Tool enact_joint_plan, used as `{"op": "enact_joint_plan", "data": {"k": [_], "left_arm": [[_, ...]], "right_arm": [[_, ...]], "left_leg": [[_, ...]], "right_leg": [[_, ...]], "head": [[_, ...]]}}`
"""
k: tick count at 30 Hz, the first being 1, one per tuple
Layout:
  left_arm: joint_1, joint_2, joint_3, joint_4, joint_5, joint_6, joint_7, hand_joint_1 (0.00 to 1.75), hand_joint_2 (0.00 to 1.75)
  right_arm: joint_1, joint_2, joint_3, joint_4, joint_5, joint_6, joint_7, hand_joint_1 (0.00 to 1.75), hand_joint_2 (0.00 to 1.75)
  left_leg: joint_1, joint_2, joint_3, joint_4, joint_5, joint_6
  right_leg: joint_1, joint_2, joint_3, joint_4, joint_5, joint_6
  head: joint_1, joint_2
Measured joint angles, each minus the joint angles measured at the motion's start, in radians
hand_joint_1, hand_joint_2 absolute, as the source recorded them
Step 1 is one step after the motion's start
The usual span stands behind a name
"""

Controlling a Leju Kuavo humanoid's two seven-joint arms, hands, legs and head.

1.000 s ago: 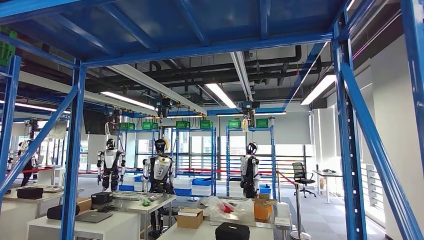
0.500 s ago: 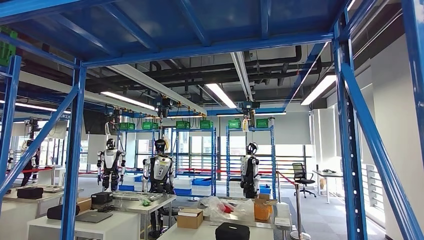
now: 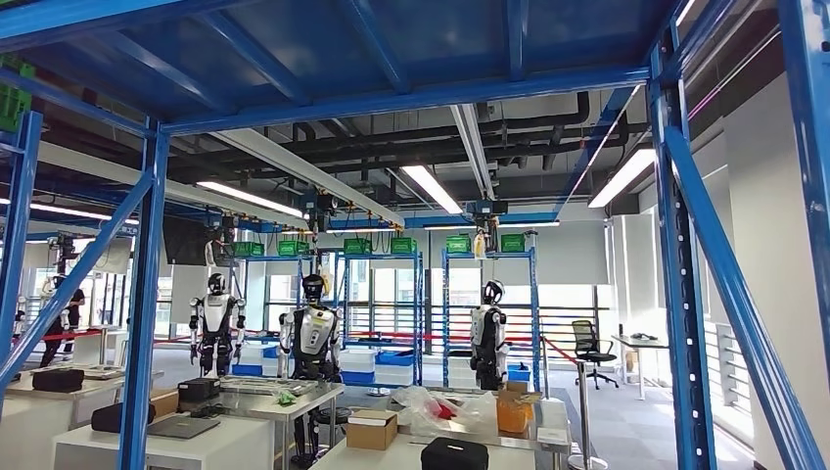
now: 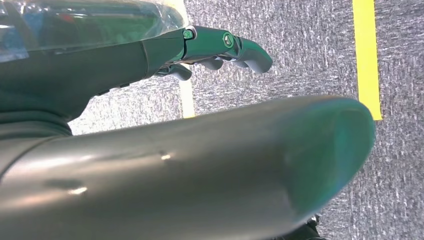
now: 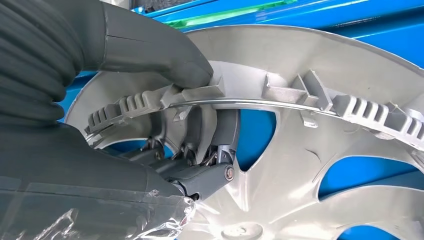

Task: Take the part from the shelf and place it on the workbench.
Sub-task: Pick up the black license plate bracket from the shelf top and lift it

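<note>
Barely anything has changed over the last second: the head view has drifted a touch, so the blue steel shelf frame sits slightly differently, and a person in dark clothes still shows at the far left by the red barrier tape.

At the right wrist, the right hand grips the silver plastic wheel cover at its rim, with the thick grey thumb on the ribbed clip ring and the darker fingers hooked through a spoke opening. The cover shows its ribbed inner side to the camera; being round, it has no long axis. Blue shelf beams lie close behind it.

The left hand holds nothing, its fingers loosely apart over grey carpet with yellow tape lines.

Far off, three silver humanoid robots stand among white tables; a cardboard box and a black case lie on the near one.
</note>
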Motion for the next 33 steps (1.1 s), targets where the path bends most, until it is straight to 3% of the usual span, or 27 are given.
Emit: {"op": "enact_joint_plan", "data": {"k": [22,28,33], "left_arm": [[0.003,0.000,0.000,-0.003,0.006,-0.002,-0.010,0.00,0.00],[0.003,0.000,0.000,-0.003,0.015,-0.002,-0.014,0.00,0.00],[0.008,0.001,0.000,-0.003,0.022,-0.001,-0.023,0.00,0.00]], "right_arm": [[0.007,-0.011,-0.001,-0.015,0.029,-0.151,-0.038,1.75,1.75],[0.008,-0.024,-0.011,-0.048,0.010,-0.185,-0.080,1.75,1.75],[0.013,-0.037,-0.033,-0.104,-0.067,-0.213,-0.164,1.75,1.75]], "left_leg": [[0.000,0.000,-0.003,0.000,0.000,0.000],[0.000,0.000,-0.003,0.000,0.000,0.000],[0.000,0.000,-0.004,0.000,-0.001,0.000]], "right_leg": [[0.000,0.000,-0.003,0.000,0.000,0.000],[0.000,0.000,-0.003,0.000,0.000,0.000],[0.000,0.000,-0.004,0.000,0.000,0.000]], "head": [[0.000,0.000],[0.000,0.000],[0.000,0.000]]}}
